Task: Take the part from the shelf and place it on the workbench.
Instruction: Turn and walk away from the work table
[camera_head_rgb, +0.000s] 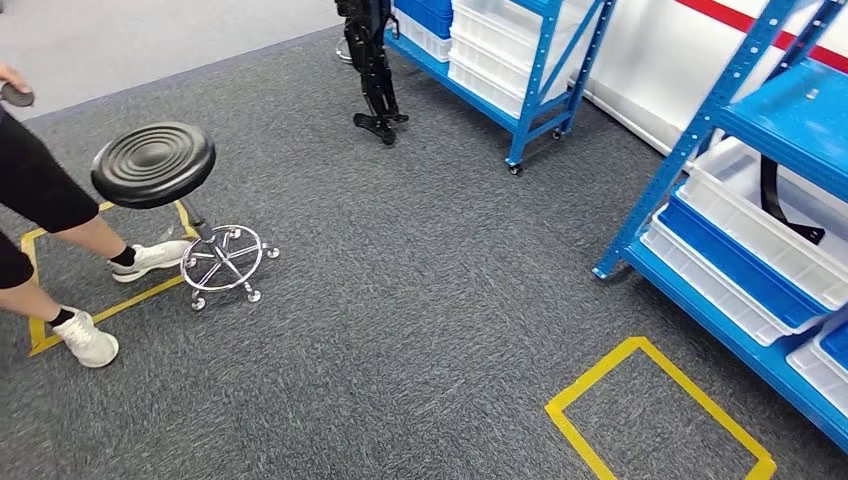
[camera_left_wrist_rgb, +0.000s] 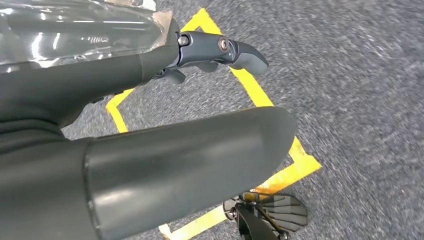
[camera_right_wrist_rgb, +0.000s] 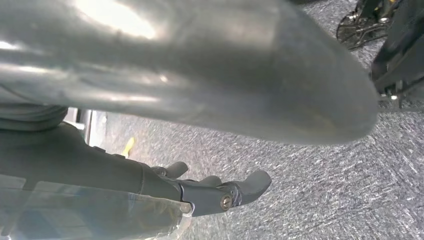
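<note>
From the head view we look down on grey carpet (camera_head_rgb: 420, 300) with a blue metal shelf rack (camera_head_rgb: 700, 130) along the right side, its lower level holding white plastic bins (camera_head_rgb: 770, 235) stacked with blue ones. A black curved part (camera_head_rgb: 775, 200) stands inside the nearest white bin on that rack, well apart from both of our hands; we cannot tell more of its shape. A second blue rack (camera_head_rgb: 530, 90) with white and blue bins stands further back, and just beside it we see the dark legs of another machine (camera_head_rgb: 372, 70). On the left a black round padded stool on a chrome wheeled base (camera_head_rgb: 155, 163) sits at the edge of a yellow taped square, with a person's legs in white shoes (camera_head_rgb: 85, 335) beside it. A second yellow taped square (camera_head_rgb: 660, 415) lies in front of the near rack. The wrist views give what the head view does not: our left hand (camera_left_wrist_rgb: 165, 125) hangs over carpet and a yellow tape corner (camera_left_wrist_rgb: 295, 160), thick grey thumb and darker fingers (camera_left_wrist_rgb: 225, 50) apart and nothing between them; our right hand (camera_right_wrist_rgb: 200, 110) likewise hangs over carpet, fingers (camera_right_wrist_rgb: 235, 192) spread from the thumb, holding nothing.
</note>
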